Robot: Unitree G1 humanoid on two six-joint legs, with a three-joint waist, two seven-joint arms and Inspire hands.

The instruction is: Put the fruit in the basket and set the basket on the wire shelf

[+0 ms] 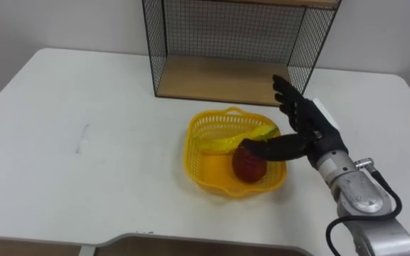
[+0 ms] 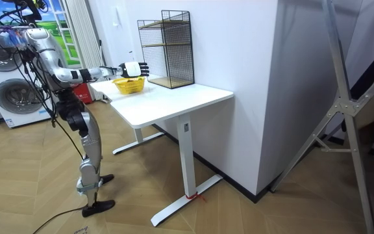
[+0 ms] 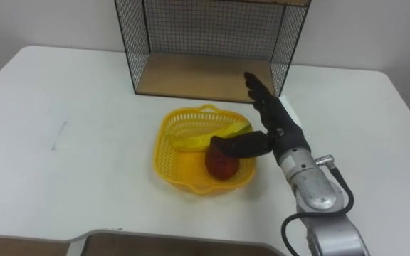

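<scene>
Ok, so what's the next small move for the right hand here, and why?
Probably move the right hand from the apple back to the right of the yellow basket, and keep it open. The banana and apple already lie inside, the hand is open, and the basket stands on the table before the wire shelf.

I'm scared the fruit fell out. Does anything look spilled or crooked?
Nothing stands out. The banana and red apple lie inside the yellow basket, which sits flat on the white table. The wire shelf stands upright behind it. The open right hand is by the basket.
</scene>
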